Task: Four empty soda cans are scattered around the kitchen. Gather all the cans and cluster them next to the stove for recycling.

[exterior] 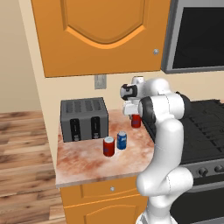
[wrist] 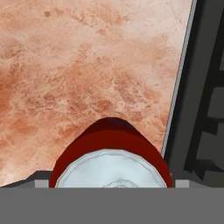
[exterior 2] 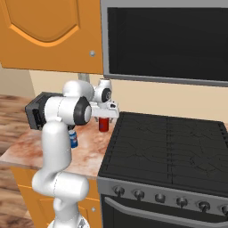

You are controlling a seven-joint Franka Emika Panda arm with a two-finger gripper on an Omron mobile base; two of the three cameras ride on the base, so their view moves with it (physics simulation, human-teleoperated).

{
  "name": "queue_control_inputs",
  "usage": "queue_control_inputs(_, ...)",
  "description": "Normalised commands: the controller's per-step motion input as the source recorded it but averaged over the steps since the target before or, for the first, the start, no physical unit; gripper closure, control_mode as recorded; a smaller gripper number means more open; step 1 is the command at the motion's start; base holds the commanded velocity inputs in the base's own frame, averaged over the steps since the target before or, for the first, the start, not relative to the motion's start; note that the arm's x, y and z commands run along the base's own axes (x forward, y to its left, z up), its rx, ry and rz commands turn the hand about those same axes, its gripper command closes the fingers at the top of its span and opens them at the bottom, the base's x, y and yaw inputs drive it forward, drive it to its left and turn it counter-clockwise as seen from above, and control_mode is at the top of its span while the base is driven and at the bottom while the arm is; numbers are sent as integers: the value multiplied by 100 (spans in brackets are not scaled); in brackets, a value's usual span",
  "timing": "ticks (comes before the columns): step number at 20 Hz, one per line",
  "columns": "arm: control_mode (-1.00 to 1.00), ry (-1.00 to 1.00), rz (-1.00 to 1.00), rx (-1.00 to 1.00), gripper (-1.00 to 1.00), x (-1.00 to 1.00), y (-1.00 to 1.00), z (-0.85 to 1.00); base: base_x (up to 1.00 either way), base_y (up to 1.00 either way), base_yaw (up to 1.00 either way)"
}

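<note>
Left base view: the white arm rises at the lower right and bends back toward the middle of the frame, where the tool [exterior: 134, 113] hangs straight over a red soda can [exterior: 136, 121] standing upright on the marbled table [exterior: 83, 162], just beside the left edge of the stove [exterior: 205, 127]. Whether the fingers touch this can I cannot tell, nor whether they stand apart or pressed on it. Lower and left of centre, a second red soda can [exterior: 109, 146] and a blue soda can [exterior: 121, 140] stand upright just beside each other, in front of the grey toaster [exterior: 84, 119]. In the right base view the can under the tool [exterior 2: 105, 116] sits left of centre, next to the black cooktop, with the blue can partly hidden behind the arm. In the hand view the can's silver top [wrist: 111, 168] and red shoulder fill the bottom centre, the stove edge running down the right side.
</note>
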Motion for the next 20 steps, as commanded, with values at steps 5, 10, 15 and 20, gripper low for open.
queue_control_inputs(5,-100,-2,0,0,-100,-21,0,0,0,0,0)
queue_control_inputs(10,-100,-4,0,0,-100,-35,0,7,0,0,0)
queue_control_inputs(15,-100,-1,0,0,-100,-35,5,10,0,0,0)
queue_control_inputs(20,-100,0,0,0,-100,-26,14,8,0,0,0)
